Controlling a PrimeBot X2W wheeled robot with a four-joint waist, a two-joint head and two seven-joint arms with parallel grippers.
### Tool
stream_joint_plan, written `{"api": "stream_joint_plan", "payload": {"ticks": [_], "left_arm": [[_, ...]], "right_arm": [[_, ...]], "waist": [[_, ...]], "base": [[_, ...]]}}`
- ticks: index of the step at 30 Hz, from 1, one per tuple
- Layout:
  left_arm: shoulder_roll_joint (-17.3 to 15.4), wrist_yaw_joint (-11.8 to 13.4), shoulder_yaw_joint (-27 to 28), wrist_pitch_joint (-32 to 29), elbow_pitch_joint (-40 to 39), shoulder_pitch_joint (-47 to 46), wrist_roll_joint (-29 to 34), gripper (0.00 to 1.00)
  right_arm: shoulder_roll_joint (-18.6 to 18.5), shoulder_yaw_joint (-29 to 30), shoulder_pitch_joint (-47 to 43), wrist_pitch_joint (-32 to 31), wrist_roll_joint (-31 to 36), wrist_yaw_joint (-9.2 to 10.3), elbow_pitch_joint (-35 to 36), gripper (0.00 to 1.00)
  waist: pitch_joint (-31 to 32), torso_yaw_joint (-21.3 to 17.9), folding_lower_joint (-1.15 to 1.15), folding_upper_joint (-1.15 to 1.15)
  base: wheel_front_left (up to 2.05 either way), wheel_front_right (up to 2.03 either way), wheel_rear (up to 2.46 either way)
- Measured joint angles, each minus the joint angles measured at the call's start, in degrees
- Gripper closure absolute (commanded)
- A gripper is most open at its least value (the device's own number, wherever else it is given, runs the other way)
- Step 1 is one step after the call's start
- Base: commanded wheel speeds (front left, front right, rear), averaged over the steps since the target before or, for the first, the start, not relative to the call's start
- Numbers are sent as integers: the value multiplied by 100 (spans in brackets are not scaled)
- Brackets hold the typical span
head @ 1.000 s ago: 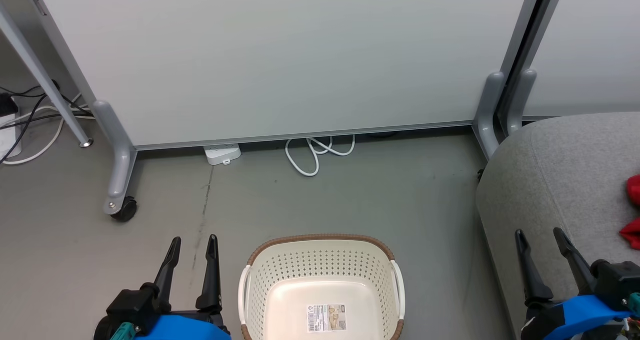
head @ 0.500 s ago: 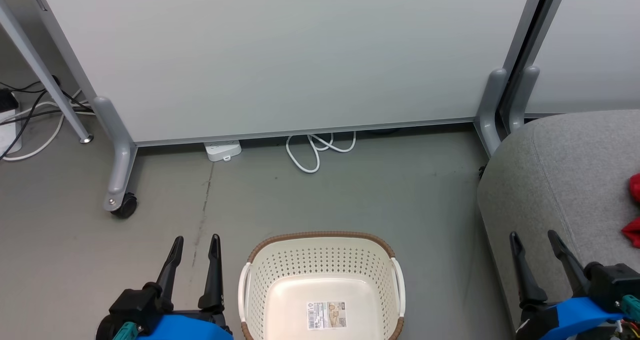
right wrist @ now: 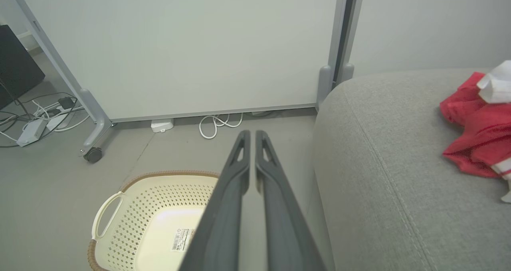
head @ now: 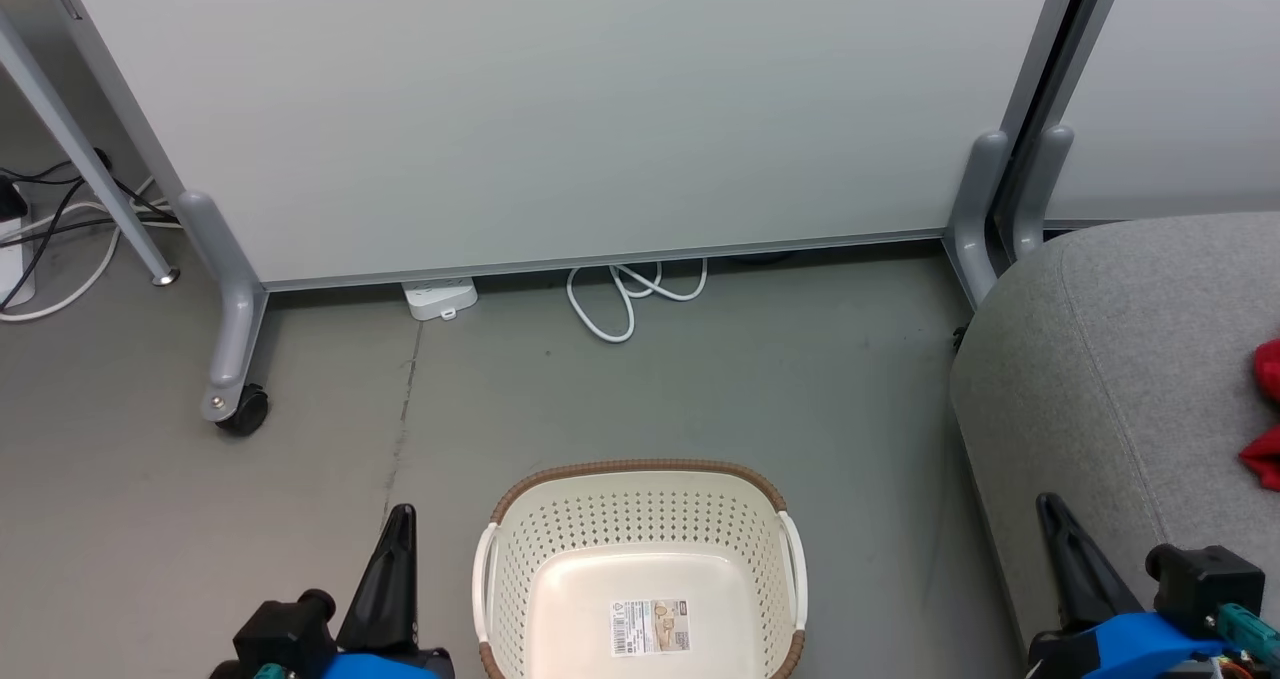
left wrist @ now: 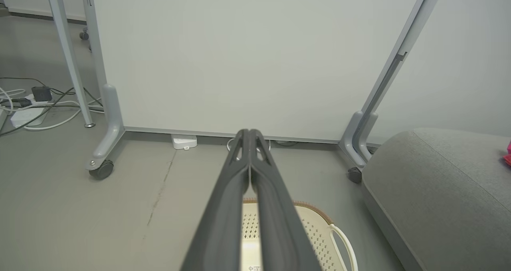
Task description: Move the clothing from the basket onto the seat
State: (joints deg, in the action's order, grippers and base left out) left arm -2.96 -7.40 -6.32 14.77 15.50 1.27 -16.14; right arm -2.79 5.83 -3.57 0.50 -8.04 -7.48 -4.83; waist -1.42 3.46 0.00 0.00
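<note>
Clothing (right wrist: 475,131) logged as a red heap with white trim, lying on top of the grey seat (right wrist: 399,163), well apart from the basket (right wrist: 167,174). Basket on the floor just beside the seat, label showing on its base. Left gripper (left wrist: 249,132) pressed together at the tips. Right gripper (right wrist: 250,132) likewise drawn together, above the seat's edge.

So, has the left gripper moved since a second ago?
Yes. The left gripper has shut and pulled back: its tips were level with the far rim of the basket, now they sit below it in the head view.
</note>
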Motion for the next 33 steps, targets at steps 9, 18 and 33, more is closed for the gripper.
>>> {"api": "stream_joint_plan", "payload": {"ticks": [9, 18, 33], "left_arm": [[-5, 1, 11, -100, 254, 155, -434, 100], [-40, 2, 76, -294, 226, 122, -1382, 100], [-92, 1, 216, -580, 163, -36, -2733, 100]], "right_arm": [[40, 10, -31, -59, -447, 0, -350, 100], [40, 11, -2, -142, -1419, 0, -409, 100], [38, 19, 198, -249, -2843, 0, -520, 100]], "waist": [[5, -16, 0, 0], [14, -40, 0, 0], [29, -81, 0, 0]], "base": [[0, 0, 0], [0, 0, 0], [0, 0, 0]]}}
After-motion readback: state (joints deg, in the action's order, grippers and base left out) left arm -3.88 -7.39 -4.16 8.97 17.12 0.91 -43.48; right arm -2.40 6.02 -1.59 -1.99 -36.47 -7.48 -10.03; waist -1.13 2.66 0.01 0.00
